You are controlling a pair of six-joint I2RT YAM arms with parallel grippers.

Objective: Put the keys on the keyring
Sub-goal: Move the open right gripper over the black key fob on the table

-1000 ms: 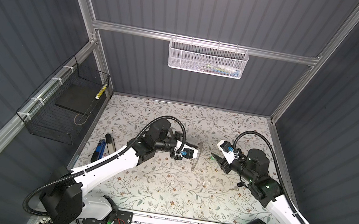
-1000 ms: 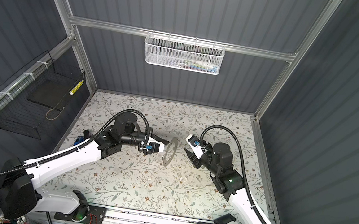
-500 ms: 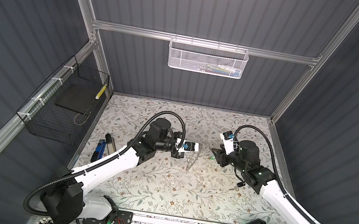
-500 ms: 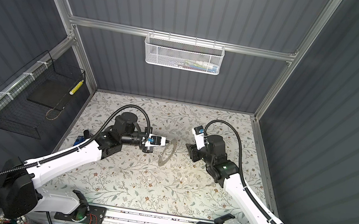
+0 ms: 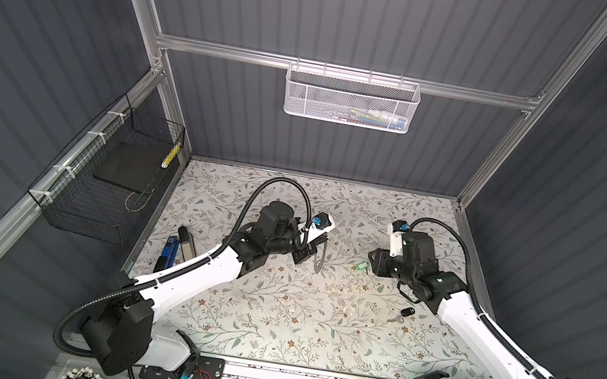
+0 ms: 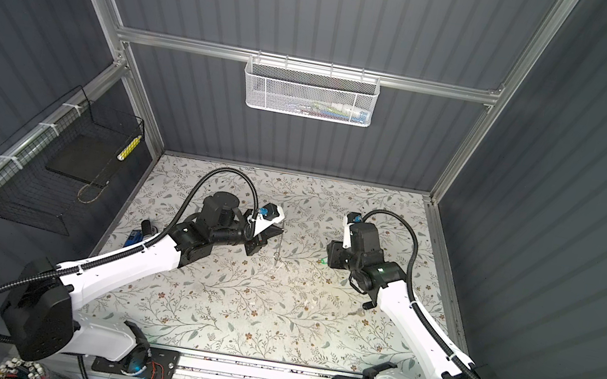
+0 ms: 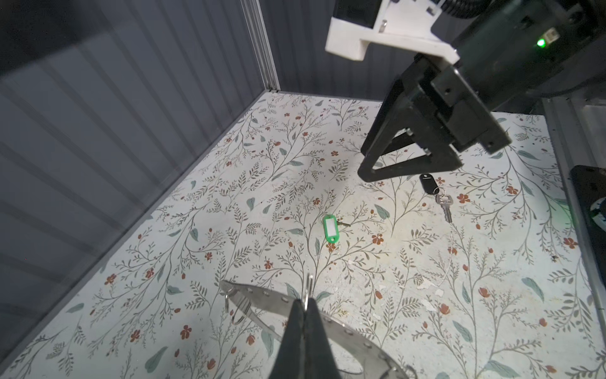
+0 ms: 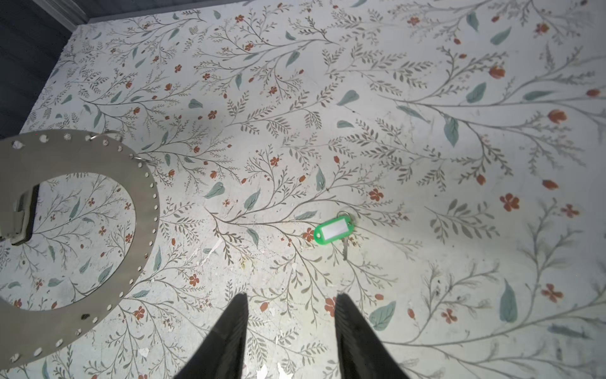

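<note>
The keyring (image 7: 265, 303) stands on edge, its rim clamped between the pressed-together fingers of the left gripper (image 7: 305, 303). The green key tag (image 8: 334, 229) lies flat on the floral tabletop (image 8: 426, 131), just ahead of the right gripper (image 8: 292, 297), whose fingers stand apart around nothing. The black-headed key (image 7: 427, 183) lies behind that gripper, beside its arm.

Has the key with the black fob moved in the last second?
No. In a top view the key with the black fob lies on the same patch of the floral mat.
</note>
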